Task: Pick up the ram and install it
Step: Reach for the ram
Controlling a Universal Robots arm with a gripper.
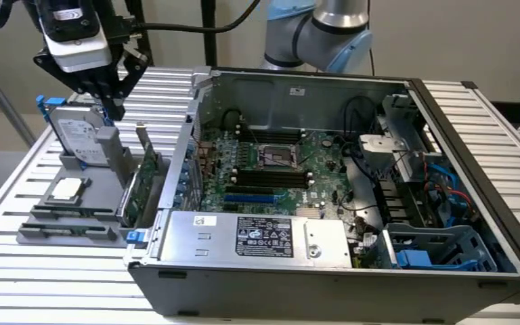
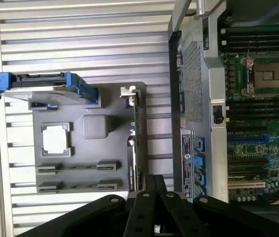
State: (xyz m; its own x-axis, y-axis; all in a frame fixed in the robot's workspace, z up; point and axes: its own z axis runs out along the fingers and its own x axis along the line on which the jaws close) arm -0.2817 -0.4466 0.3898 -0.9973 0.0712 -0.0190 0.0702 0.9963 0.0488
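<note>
My gripper (image 1: 114,112) hangs above the far end of the grey parts tray (image 1: 38,233), between the upright hard drive (image 1: 78,139) and the standing green expansion card (image 1: 143,181). Its fingers (image 2: 144,195) sit pressed together, and nothing shows between them. The ram stick is hidden from me. Two narrow holders (image 2: 78,167) on the tray show only thin dark lines. The black memory slots (image 1: 269,177) lie in the open computer case (image 1: 332,271), beside the processor socket (image 1: 278,156).
A square silver processor chip (image 1: 67,189) lies on the tray. The case's side wall (image 2: 191,98) rises close beside the expansion card (image 2: 137,133). A power supply (image 1: 255,237), cables and drive cages crowd the case. Everything rests on a slatted metal table (image 1: 25,284).
</note>
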